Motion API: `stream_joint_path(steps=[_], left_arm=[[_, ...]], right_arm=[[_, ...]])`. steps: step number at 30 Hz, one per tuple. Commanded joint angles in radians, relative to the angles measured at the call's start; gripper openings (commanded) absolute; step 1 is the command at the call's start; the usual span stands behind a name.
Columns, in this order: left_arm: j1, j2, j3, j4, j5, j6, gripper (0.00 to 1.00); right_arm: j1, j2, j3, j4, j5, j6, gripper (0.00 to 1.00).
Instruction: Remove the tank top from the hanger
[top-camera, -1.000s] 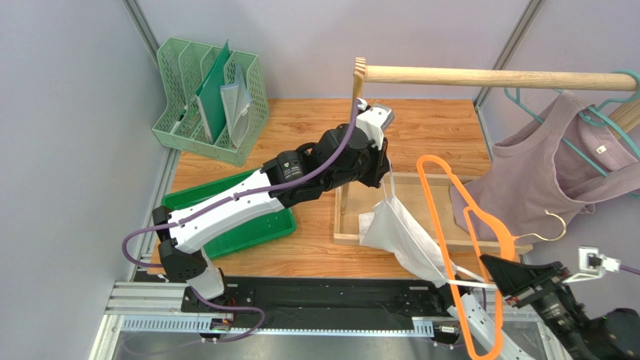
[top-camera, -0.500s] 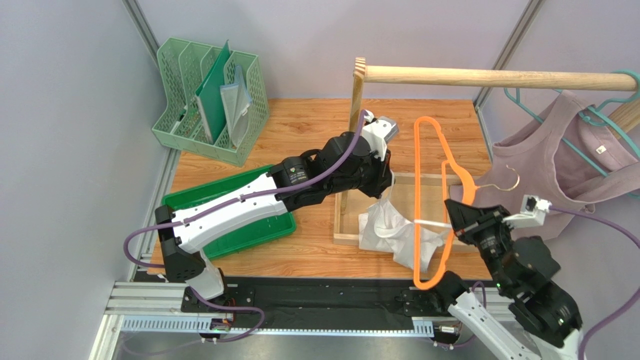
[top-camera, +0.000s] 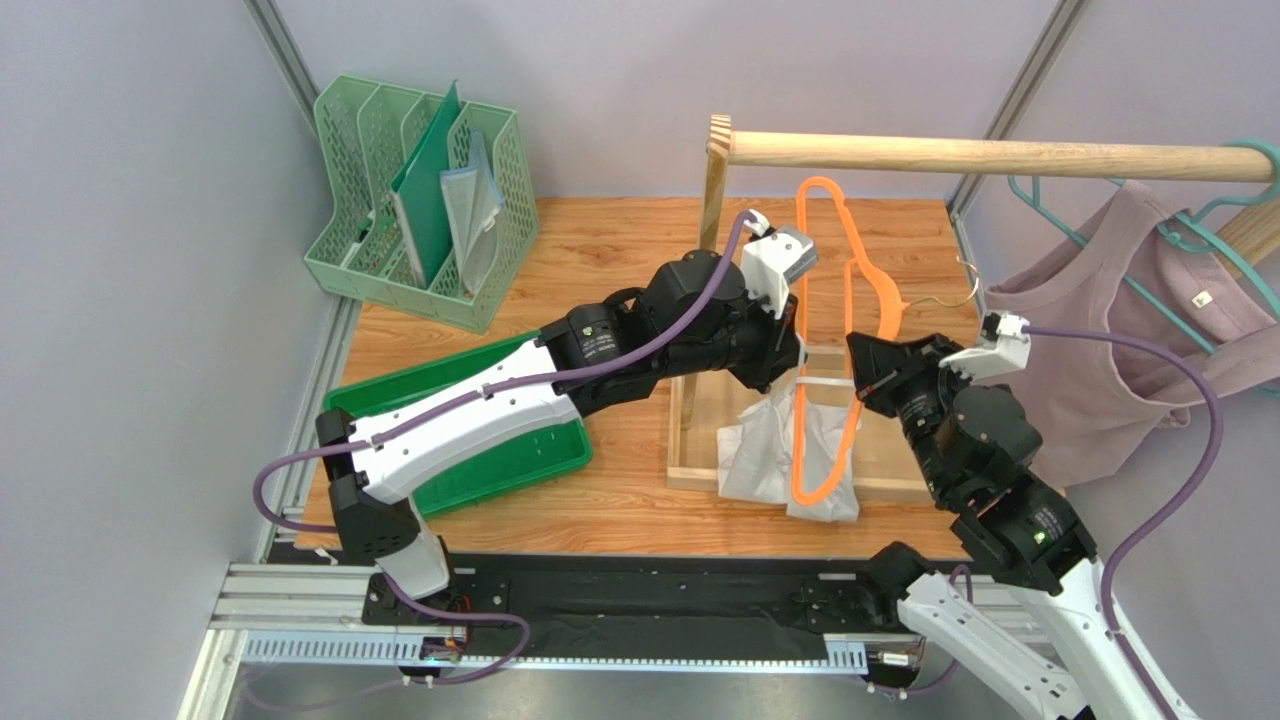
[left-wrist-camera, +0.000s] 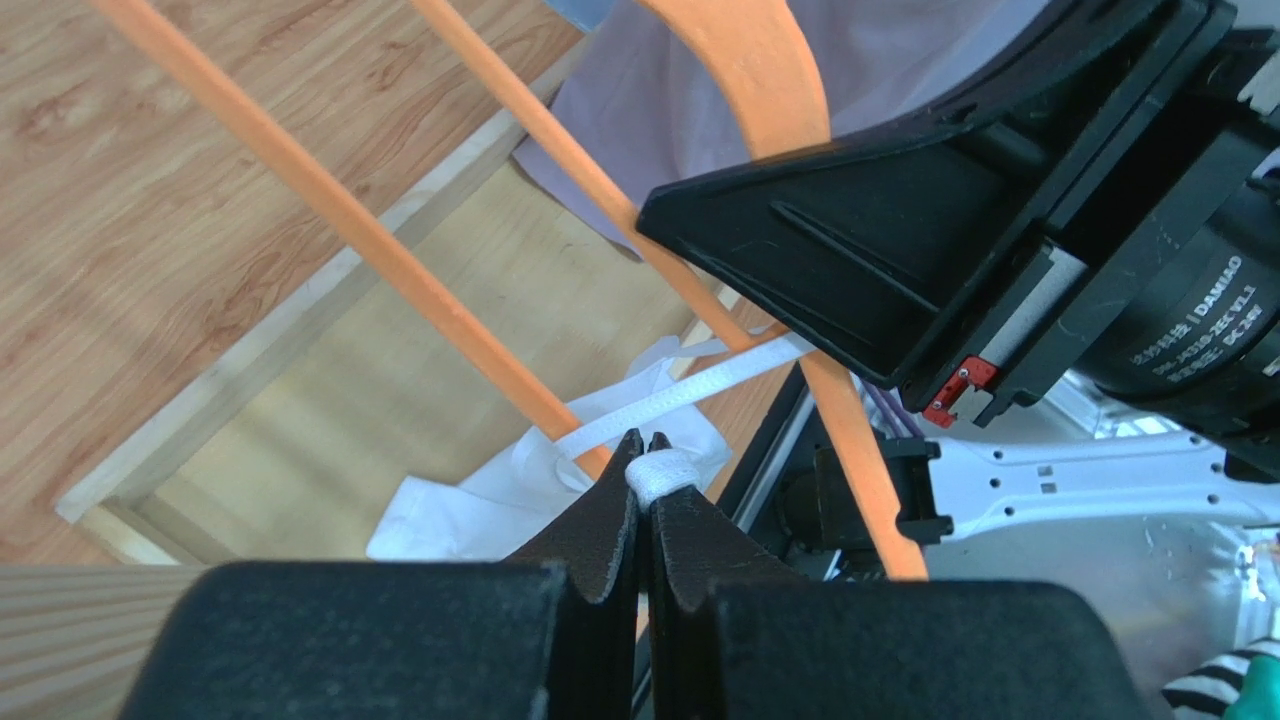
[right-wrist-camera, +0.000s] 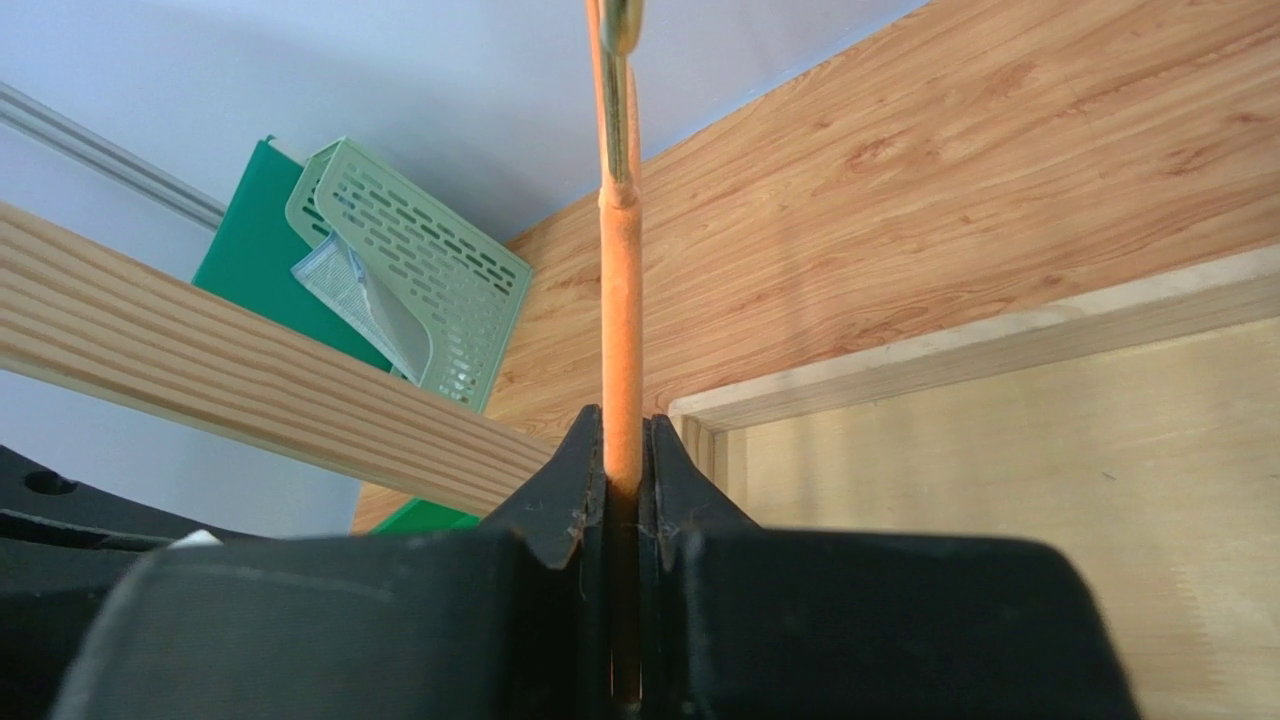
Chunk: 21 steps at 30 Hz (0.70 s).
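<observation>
Where the left fingers (left-wrist-camera: 604, 525) meet: we see them clenched on a thin white strap (left-wrist-camera: 684, 393), with its bunched end pinched at the very tips.
Strap path: from that pinch it crosses an orange bar of the hanger (left-wrist-camera: 451, 308) and runs toward the black body of the other arm.
Right fingers (right-wrist-camera: 568, 488): we find them clamped tight on the hanger's orange neck, just below the metal hook (right-wrist-camera: 618, 38).
Left gripper (top-camera: 787, 360): it is held above the wooden tray (top-camera: 684, 443), just beside the hanger's left side.
Right gripper (top-camera: 867, 375): it faces the left one from the right and grips the hanger at its neck.
Hanger attitude: from the top view it stands on end, with one tip near the rail post and the other down over the tray.
White tank top (top-camera: 766, 450): we log it as a crumpled heap at the near side of the wooden tray. The hanger's lower end is against it and the taut strap is not yet free of the hanger.
Wooden rail (top-camera: 977, 152): it spans the back right and carries a mauve top (top-camera: 1097, 345) on a teal hanger (top-camera: 1052, 210).
Green tray (top-camera: 526, 450): it lies on the table (top-camera: 601, 255) under the left forearm.
Mint file rack (top-camera: 353, 225): it stands at the far left corner, well apart from both arms.
</observation>
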Motion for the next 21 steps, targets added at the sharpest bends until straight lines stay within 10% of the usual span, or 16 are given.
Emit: stream_joint_path(steps=[1,21], left_arm=[[0.001,0.006,0.03,0.055,0.069,0.121,0.02],[-0.001,0.006,-0.07,0.147,0.24,0.294,0.33]], right_arm=[[0.005,0.023,0.086,0.07,-0.035,0.0,0.0],[0.005,0.051,0.137,-0.005,-0.155,0.032,0.0]])
